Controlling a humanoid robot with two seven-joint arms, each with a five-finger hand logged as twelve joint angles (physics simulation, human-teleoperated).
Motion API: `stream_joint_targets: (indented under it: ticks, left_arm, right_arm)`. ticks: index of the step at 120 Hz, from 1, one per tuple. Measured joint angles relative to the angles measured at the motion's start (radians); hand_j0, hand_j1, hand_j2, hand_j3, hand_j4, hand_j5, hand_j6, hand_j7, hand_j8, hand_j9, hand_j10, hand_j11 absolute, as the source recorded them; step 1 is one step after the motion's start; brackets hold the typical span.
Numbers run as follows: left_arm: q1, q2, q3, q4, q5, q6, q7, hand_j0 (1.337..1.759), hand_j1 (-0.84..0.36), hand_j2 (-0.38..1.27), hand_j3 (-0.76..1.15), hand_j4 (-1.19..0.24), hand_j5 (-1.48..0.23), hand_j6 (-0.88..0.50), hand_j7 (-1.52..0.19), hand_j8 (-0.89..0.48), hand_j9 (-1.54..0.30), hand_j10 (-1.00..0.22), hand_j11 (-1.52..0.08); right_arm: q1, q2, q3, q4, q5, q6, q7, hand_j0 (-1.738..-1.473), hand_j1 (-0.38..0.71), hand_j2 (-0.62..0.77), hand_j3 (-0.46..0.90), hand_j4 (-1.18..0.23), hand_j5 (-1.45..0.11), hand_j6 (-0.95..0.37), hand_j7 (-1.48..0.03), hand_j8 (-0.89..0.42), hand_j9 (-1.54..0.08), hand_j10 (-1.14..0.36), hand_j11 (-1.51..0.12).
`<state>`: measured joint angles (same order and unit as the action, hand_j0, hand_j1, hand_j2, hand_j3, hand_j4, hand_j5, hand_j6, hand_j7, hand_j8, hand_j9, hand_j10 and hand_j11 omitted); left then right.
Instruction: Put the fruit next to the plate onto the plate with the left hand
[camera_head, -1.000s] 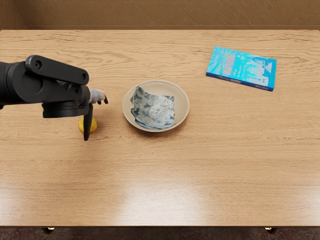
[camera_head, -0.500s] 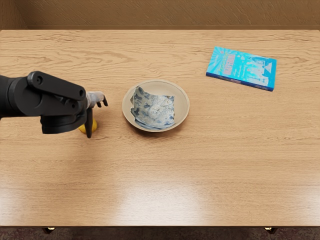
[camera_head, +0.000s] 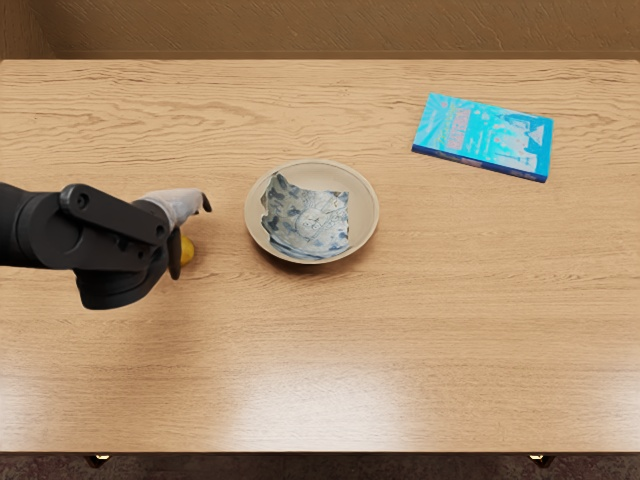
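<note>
As the left hand (camera_head: 172, 215) sinks lower over the fruit (camera_head: 187, 249), only a yellow sliver shows, on the table (camera_head: 400, 350) at the plate's (camera_head: 366, 196) nine o'clock; the grip has not closed yet; closing the fingers around the fruit comes next.

Home-like simulated room suggested: wooden table (camera_head: 400, 330) laid with patterned plate (camera_head: 362, 216) and blue book (camera_head: 483, 136); brown textured wall (camera_head: 350, 25) seen behind; flat rendered surfaces noted.
</note>
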<state>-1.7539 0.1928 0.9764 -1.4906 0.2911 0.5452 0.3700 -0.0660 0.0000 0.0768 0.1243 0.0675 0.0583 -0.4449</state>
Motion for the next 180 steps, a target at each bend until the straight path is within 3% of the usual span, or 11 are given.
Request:
stream_joint_targets:
  ticks: [83,139,180]
  left_arm:
    - [0.029,-0.004,0.041,0.005,0.035,0.017,0.0,1.658,0.04,0.05,0.0,-0.26,-0.33,-0.26,-0.33,-0.26,-0.33,-0.26,-0.33]
    - [0.034,-0.006,0.041,0.007,0.036,0.016,0.0,1.658,-0.15,0.08,0.0,-0.42,-0.54,-0.42,-0.54,-0.42,-0.54,-0.42,-0.54]
    - [0.033,-0.01,0.041,0.006,0.034,0.017,0.0,1.658,-0.23,0.11,0.0,-0.49,-0.64,-0.49,-0.64,-0.49,-0.64,-0.49,-0.64]
  right_arm:
    - [0.0,0.0,0.0,0.0,0.0,0.0,0.0,-1.658,-0.35,0.0,0.0,0.0,0.0,0.0,0.0,0.0,0.0,0.0,0.0]
    - [0.0,0.0,0.0,0.0,0.0,0.0,0.0,-1.658,-0.35,0.0,0.0,0.0,0.0,0.0,0.0,0.0,0.0,0.0,0.0]
    - [0.0,0.0,0.0,0.0,0.0,0.0,0.0,-1.658,-0.35,0.0,0.0,0.0,0.0,0.0,0.0,0.0,0.0,0.0,0.0]
